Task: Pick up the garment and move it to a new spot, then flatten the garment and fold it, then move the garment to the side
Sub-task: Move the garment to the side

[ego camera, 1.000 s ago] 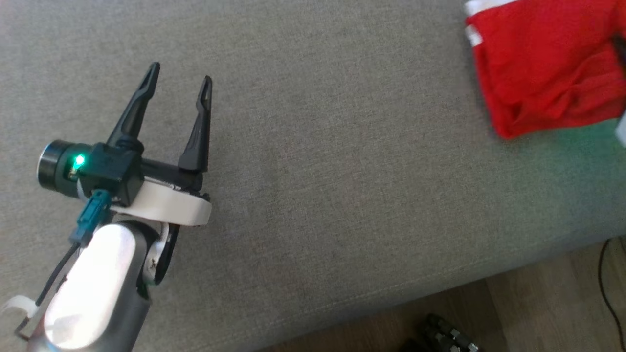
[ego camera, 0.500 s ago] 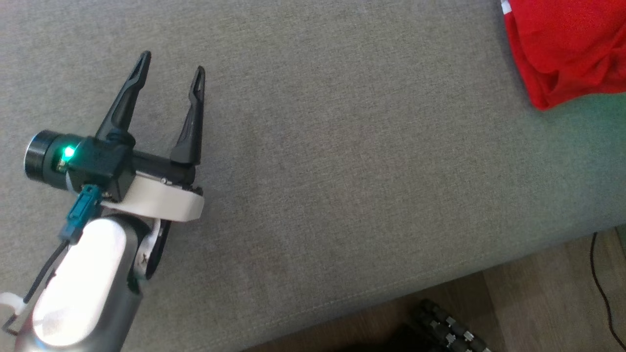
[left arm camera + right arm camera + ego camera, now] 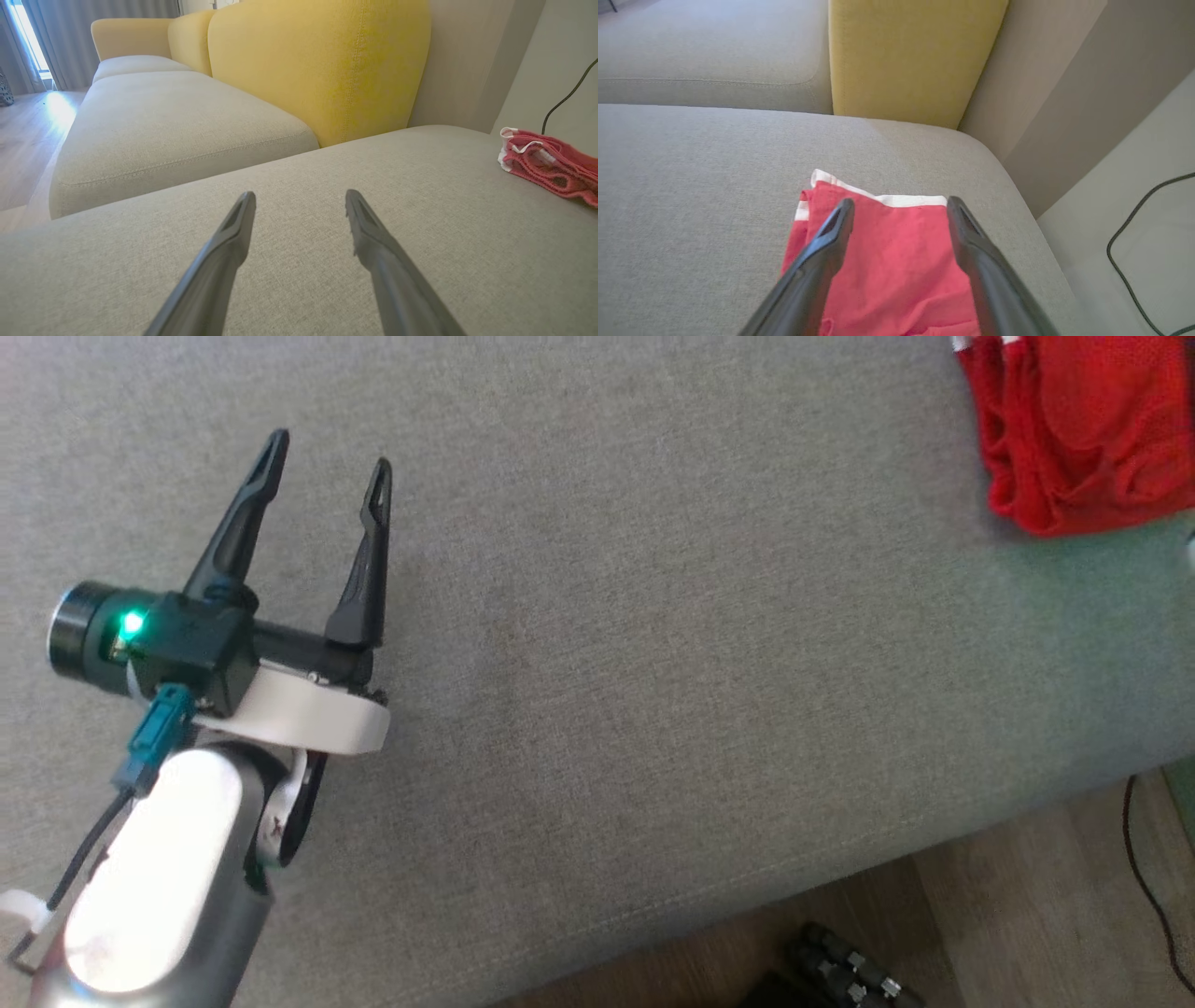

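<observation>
Grey sofa cushion [image 3: 653,616], head view: left gripper [image 3: 329,448] stood at centre left with fingers spread; folded red garment [image 3: 1092,429] lay in the upper right corner. Left wrist view: garment lay at right edge. Right wrist view: right gripper [image 3: 901,200] hung spread-fingered over garment at lower centre

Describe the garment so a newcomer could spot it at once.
Start at the grey sofa seat cushion that lies in front of the yellow back cushion. Near that seat's rounded corner lies a folded red garment. It is the one bright red thing on the plain grey fabric, with white trim along one edge.
</observation>
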